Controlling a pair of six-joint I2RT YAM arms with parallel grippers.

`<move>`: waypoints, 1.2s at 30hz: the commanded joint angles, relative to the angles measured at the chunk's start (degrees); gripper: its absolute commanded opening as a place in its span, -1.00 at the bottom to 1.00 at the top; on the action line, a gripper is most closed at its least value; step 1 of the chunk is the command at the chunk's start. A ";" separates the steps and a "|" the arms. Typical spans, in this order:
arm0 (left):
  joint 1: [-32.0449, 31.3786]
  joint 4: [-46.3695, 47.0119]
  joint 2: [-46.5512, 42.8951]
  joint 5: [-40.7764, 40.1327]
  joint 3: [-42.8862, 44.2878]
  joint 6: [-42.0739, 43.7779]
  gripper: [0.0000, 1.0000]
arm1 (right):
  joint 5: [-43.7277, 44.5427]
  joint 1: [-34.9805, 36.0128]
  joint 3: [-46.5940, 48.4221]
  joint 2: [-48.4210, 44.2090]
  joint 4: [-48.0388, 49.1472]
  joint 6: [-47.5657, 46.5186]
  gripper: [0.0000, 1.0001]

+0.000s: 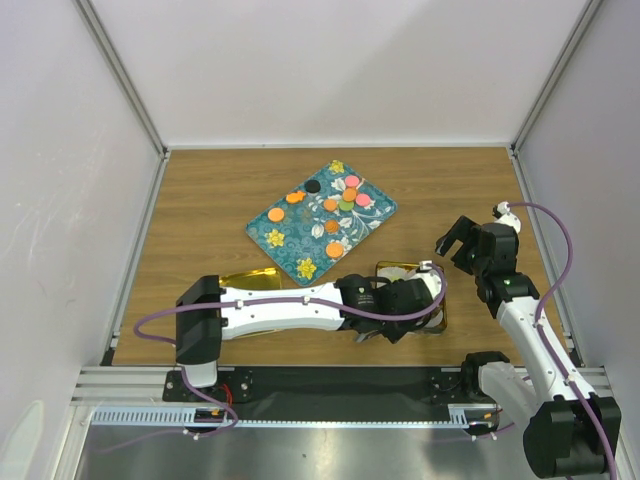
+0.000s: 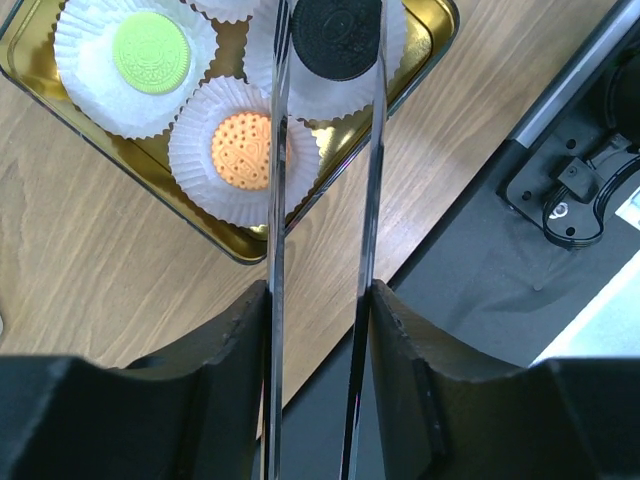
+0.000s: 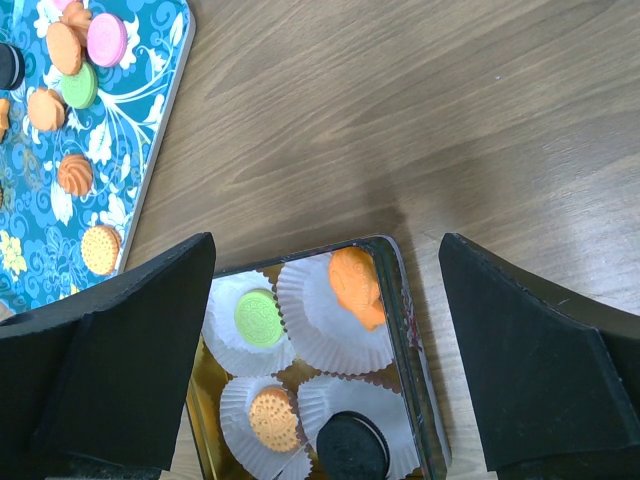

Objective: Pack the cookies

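Several loose cookies, orange, green, pink and black, lie on the teal floral tray. A gold tin holds white paper cups with a green cookie, an orange fish-shaped one, a round orange one and a black cookie. My left gripper reaches over the tin. Its long thin blades are opening above the black cookie in its cup. My right gripper hovers open and empty above the tin's far right side; it also shows in the right wrist view.
A second gold piece, like a lid, lies left of the tin, partly under my left arm. The tray also shows in the right wrist view. White walls enclose the table. The black rail runs along the near edge.
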 commanded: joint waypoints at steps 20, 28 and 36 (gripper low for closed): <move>-0.10 2.08 -3.50 -2.19 0.05 -1.07 0.08 | -0.29 -0.16 0.94 -0.27 0.80 -0.75 0.99; 7.62 2.35 -15.00 -2.72 -7.94 -1.69 0.07 | -0.73 -0.16 0.94 -0.27 0.80 -0.84 0.99; 35.20 2.96 -25.74 -1.06 -12.61 -0.19 0.10 | -1.96 -0.16 0.85 0.08 1.33 -0.75 0.99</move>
